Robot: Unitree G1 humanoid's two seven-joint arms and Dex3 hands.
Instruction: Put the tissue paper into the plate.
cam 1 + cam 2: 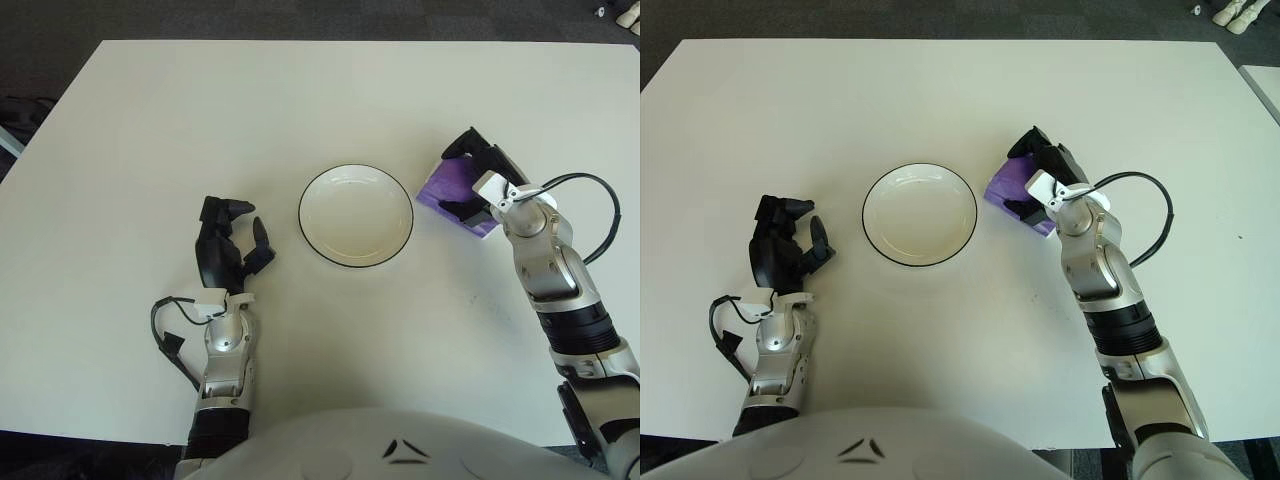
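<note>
A purple tissue pack (448, 186) sits just right of the white black-rimmed plate (355, 215) at the table's middle. My right hand (478, 178) is over the pack, its black fingers curled around its far and near sides, grasping it. The pack shows tilted, with its right part hidden under the hand. The plate holds nothing. My left hand (226, 247) shows left of the plate, fingers loosely curled and holding nothing.
The white table (200, 120) spreads wide around the plate. A black cable (590, 215) loops out from my right wrist. Dark floor lies beyond the table's far edge.
</note>
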